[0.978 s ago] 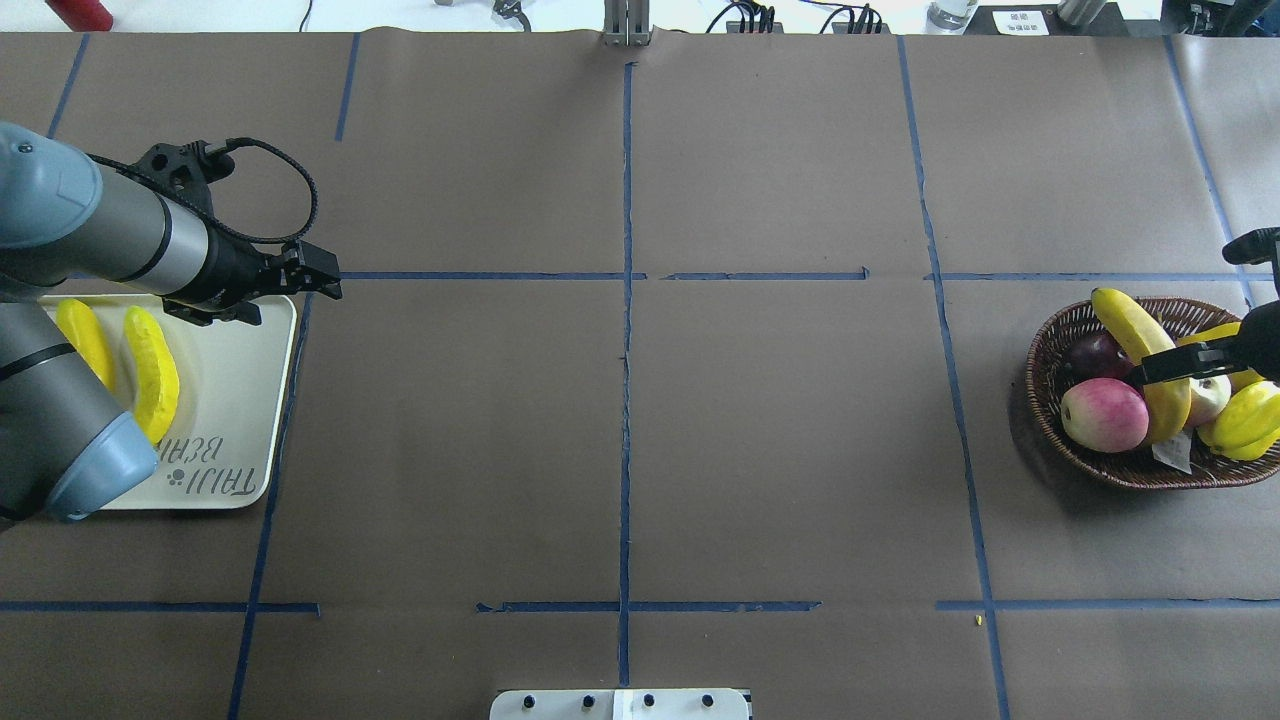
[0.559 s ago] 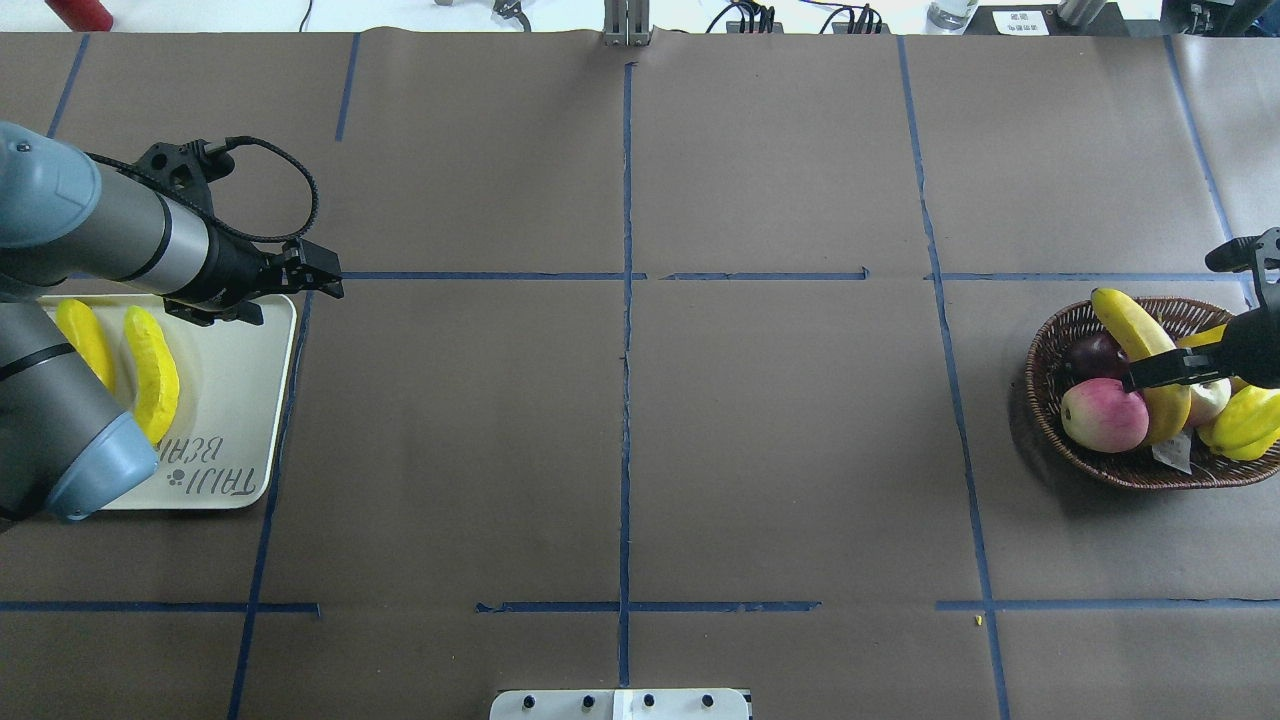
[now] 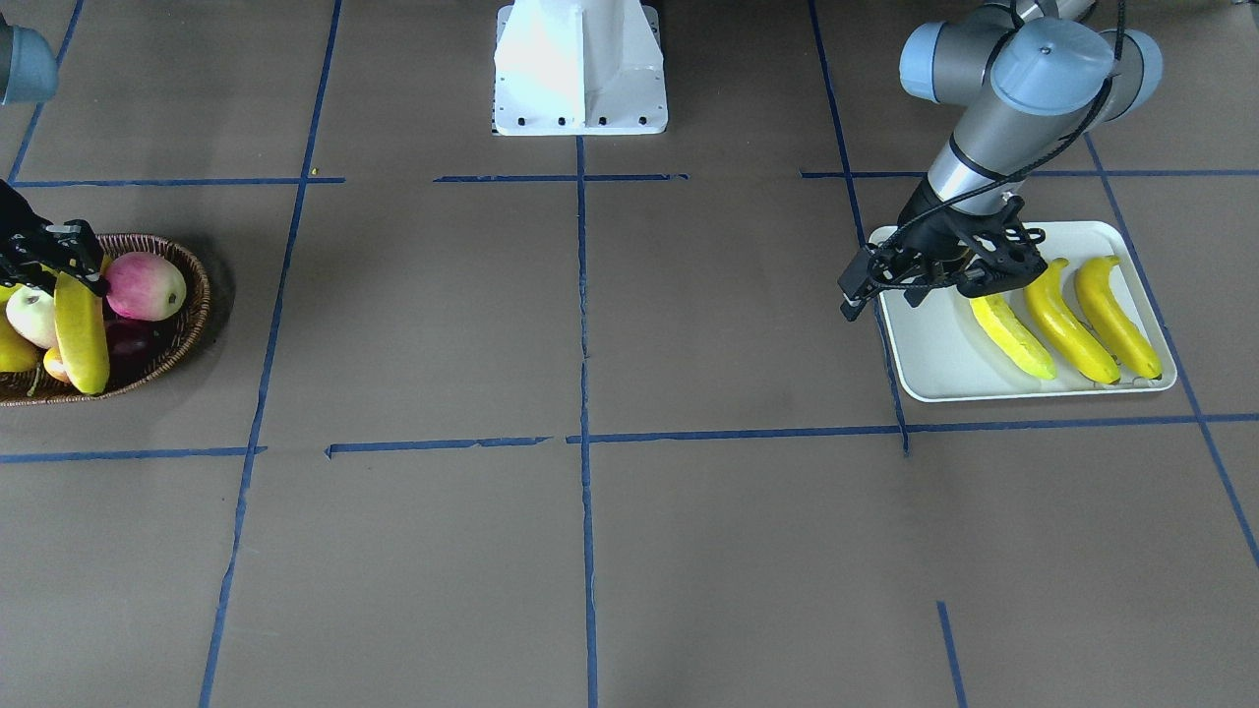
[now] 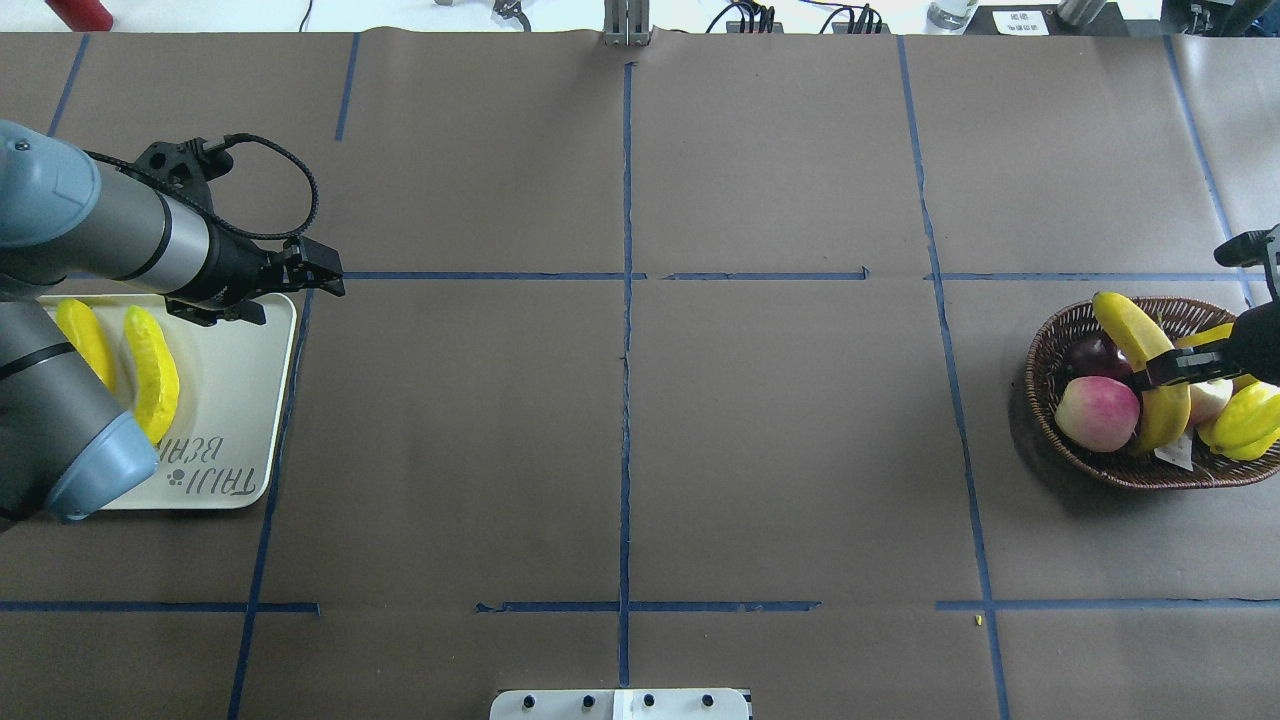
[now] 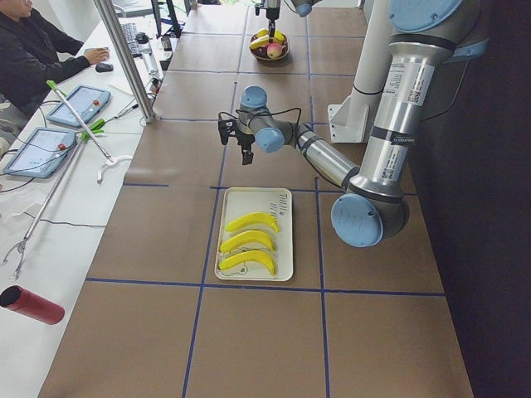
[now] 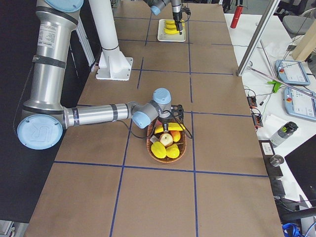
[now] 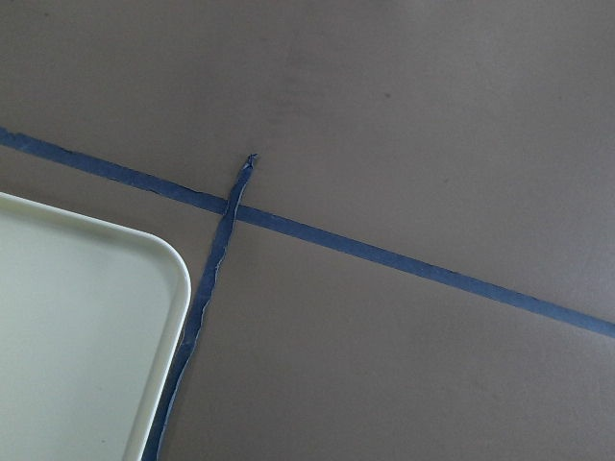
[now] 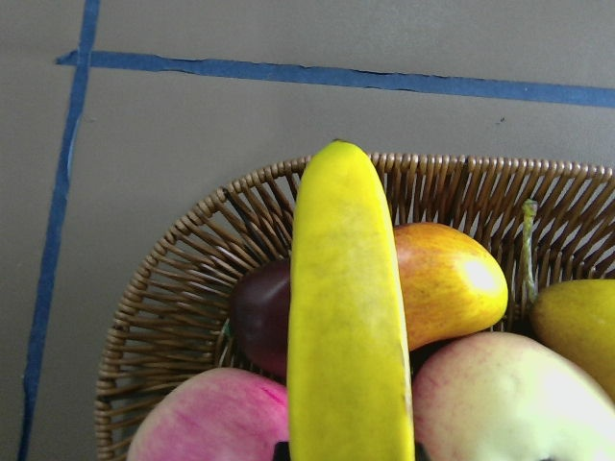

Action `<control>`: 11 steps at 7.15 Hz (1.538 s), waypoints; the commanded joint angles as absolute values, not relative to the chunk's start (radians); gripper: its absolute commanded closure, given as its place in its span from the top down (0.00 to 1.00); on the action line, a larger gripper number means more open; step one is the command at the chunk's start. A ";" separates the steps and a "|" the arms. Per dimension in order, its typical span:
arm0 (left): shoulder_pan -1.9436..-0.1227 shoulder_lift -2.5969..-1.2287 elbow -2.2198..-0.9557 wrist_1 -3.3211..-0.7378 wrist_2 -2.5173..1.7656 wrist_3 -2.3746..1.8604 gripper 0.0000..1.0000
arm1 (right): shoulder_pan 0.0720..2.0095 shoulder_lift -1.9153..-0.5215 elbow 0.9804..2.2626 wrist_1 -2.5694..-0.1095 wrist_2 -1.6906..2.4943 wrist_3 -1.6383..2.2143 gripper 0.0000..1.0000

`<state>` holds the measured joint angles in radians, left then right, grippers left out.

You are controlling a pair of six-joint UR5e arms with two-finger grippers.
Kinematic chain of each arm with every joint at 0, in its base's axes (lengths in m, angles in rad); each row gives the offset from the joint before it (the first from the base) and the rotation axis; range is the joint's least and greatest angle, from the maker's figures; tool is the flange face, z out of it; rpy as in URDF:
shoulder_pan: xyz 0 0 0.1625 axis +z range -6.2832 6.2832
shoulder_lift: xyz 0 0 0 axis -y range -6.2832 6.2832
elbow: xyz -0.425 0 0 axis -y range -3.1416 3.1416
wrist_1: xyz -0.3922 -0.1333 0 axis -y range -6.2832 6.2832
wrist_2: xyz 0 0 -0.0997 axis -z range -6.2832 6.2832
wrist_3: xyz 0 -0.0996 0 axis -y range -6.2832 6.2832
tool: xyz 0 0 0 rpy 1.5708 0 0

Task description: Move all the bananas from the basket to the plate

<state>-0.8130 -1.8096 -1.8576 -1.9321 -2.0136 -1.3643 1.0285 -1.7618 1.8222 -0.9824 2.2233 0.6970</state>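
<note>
A brown wicker basket (image 4: 1045,345) stands at the table's right end. One long yellow banana (image 4: 1128,325) lies across the fruit in it, also seen in the right wrist view as banana (image 8: 346,317) over the basket (image 8: 173,298). My right gripper (image 4: 1163,378) is closing on that banana. At the left end, the white plate (image 3: 934,354) holds three bananas (image 3: 1067,324) side by side. In the overhead view my arm hides part of the plate (image 4: 235,400). My left gripper (image 4: 330,277) hangs open and empty beyond the plate's far right corner.
A pink-red apple (image 4: 1095,412), a dark plum (image 4: 1088,350) and yellow-green fruits (image 4: 1245,420) share the basket. The robot's white base (image 3: 580,69) sits at mid-table on its side. A person (image 5: 33,50) sits at a side table with tablets.
The right gripper's fingers slid a little along the banana and back. The banana and the pink apple shifted slightly. The left arm stayed still.
</note>
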 commanded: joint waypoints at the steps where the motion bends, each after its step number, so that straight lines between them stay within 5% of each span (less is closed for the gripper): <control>1: -0.813 -1.809 -1.859 -1.936 -2.014 -1.381 0.95 | 1.083 -1.772 1.854 -0.980 2.269 0.690 0.00; 4: -0.813 -1.809 -1.865 -1.937 -2.016 -1.382 0.95 | 1.126 -1.780 2.002 -0.982 2.382 0.707 0.01; 8: -0.784 -1.937 -1.885 -1.986 -2.026 -1.568 0.96 | 0.949 -1.381 1.985 -0.980 2.372 1.188 0.02; 11: -0.727 -1.988 -1.887 -2.301 -2.025 -1.843 0.95 | 0.705 -1.259 1.996 -0.878 2.083 1.413 0.02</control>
<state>-0.7352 -1.9618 -1.8819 -2.2197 -2.0249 -1.7557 0.8048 -1.2948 1.9953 -0.9470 2.1959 1.3094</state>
